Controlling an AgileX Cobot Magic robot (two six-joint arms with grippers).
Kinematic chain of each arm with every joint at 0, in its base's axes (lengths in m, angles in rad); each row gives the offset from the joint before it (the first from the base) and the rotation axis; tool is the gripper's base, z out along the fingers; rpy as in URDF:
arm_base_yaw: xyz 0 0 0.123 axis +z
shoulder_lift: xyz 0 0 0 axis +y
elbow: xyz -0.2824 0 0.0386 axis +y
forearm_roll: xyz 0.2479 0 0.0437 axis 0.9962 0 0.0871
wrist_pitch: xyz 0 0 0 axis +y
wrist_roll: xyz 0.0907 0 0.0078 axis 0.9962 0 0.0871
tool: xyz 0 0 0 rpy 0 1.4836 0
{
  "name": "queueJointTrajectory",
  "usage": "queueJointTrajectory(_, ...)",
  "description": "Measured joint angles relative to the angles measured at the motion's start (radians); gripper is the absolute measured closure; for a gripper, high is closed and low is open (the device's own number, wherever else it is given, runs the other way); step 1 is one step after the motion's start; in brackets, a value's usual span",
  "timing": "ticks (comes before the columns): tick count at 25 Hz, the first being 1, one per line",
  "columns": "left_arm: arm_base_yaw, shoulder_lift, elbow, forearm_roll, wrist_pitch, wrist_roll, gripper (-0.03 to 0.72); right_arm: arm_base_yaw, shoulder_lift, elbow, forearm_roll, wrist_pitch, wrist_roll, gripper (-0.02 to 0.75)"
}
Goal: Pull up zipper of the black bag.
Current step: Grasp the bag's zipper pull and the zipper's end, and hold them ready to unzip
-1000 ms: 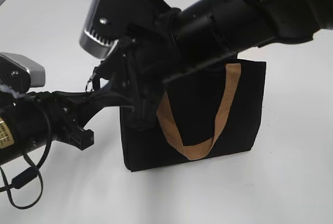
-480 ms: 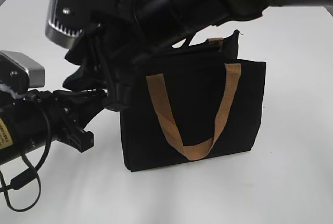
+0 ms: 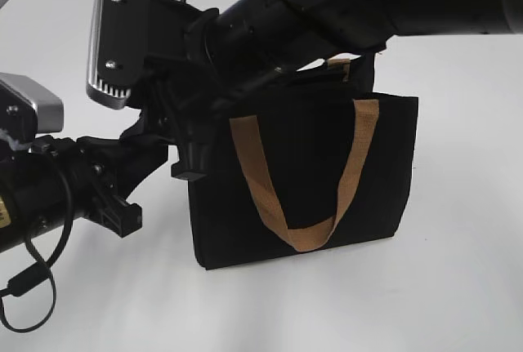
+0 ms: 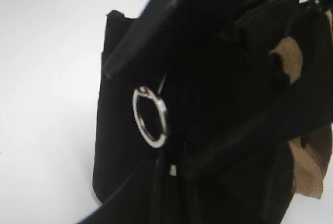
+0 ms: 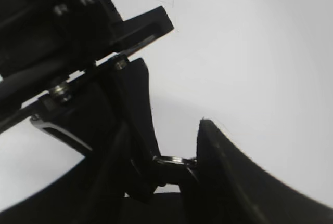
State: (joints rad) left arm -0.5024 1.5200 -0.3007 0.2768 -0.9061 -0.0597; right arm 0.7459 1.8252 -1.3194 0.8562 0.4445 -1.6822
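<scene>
The right arm has swung leftward since a second ago, uncovering the whole front handle, and now the right gripper (image 3: pixel 184 152) hangs at the top left corner of the rectangular black fabric bag (image 3: pixel 376 172). The bag stands upright on the white counter (image 3: pixel 458 287), near its middle, with one tan webbing handle (image 3: pixel 282 221) drooping in a loop down the front panel. Along the top rim runs the black zipper (image 4: pixel 169 146), hard to make out against the dark cloth. A silvery metal ring (image 4: pixel 150 116) shows at that corner in the left wrist view. In the right wrist view the same ring (image 5: pixel 174 160) spans the gap between the right jaws, which stand partly apart with the ring touching both; whether they truly clamp it I cannot tell. The left gripper (image 3: pixel 155 146) reaches in from the left, jaws clenched at the bag's corner, though what they pinch is lost in black.
</scene>
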Motion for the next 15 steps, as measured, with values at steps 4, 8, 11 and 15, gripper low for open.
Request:
queueJointTrajectory(4, -0.004, -0.021, 0.001, -0.001, 0.022, 0.0, 0.659, 0.0, 0.003, 0.0, -0.043, -0.027, 0.038, 0.408)
queueJointTrajectory(8, -0.004, -0.045, 0.001, -0.004, 0.054, 0.0, 0.659, 0.0, 0.003, -0.001, -0.145, -0.039, 0.137, 0.472)
queueJointTrajectory(11, -0.004, -0.056, 0.001, -0.007, 0.075, 0.0, 0.659, 0.004, 0.003, -0.001, -0.204, -0.035, 0.207, 0.547)
queueJointTrajectory(15, -0.004, -0.065, 0.001, -0.013, 0.091, 0.0, 0.659, 0.005, 0.003, -0.001, -0.225, -0.025, 0.252, 0.679)
